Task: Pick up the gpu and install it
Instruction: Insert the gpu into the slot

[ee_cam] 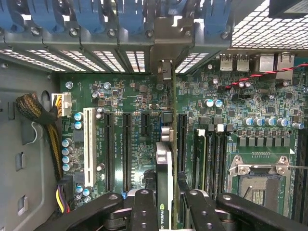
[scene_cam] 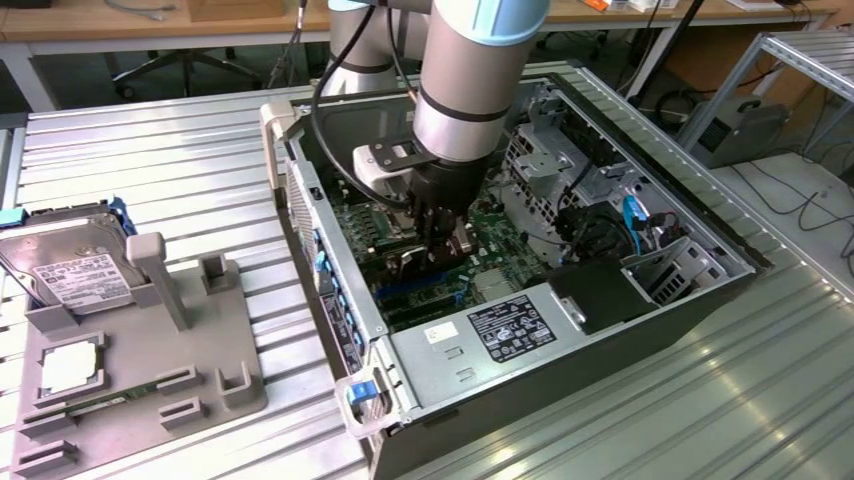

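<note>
The gpu (ee_cam: 163, 159) stands on edge between my fingers, a thin dark card with a green logo near the pads and its silver bracket end reaching toward the case's rear slot openings. My gripper (ee_cam: 167, 196) is shut on it, just above the green motherboard (ee_cam: 134, 101), in line with the long black expansion slots (ee_cam: 127, 144). In the exterior view my gripper (scene_cam: 441, 240) reaches down into the open computer case (scene_cam: 694, 235), and the gpu (scene_cam: 424, 268) shows dark below the fingers, close over the board.
Blue slot latches (ee_cam: 91, 14) line the case's rear wall. A CPU socket (ee_cam: 257, 185) and memory sticks (ee_cam: 202, 154) lie beside the card. Outside the case, a grey holder (scene_cam: 147, 360) carries a silver hard drive (scene_cam: 74, 265) and a green memory stick (scene_cam: 100, 402).
</note>
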`<state>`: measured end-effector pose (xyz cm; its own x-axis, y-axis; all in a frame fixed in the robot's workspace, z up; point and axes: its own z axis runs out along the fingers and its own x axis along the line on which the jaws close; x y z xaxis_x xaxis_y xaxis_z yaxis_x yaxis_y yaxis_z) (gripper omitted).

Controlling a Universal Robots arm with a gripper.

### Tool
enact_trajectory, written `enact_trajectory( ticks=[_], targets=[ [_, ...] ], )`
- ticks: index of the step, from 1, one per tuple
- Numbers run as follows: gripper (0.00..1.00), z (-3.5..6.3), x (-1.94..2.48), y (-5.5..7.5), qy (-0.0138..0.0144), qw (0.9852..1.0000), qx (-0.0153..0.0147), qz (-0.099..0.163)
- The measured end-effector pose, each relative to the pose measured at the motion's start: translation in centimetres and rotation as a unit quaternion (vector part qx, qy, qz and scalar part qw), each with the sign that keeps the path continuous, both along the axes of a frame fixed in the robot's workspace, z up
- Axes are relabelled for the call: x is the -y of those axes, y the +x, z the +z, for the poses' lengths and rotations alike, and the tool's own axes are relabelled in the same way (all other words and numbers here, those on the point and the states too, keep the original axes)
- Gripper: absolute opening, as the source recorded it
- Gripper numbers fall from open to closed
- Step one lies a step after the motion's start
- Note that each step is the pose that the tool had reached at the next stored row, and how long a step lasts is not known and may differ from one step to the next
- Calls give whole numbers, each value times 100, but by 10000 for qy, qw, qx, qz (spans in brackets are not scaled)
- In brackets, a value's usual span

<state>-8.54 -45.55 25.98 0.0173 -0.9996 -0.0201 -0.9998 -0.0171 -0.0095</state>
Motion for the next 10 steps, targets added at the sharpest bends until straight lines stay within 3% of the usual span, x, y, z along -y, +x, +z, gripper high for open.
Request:
enact_trajectory(
  ticks=[7, 10],
  targets=[
    [27, 0, 0, 0, 0, 10000, 0, 0],
    [27, 44, 0, 1, 1, 10000, -5, -1]
  ],
)
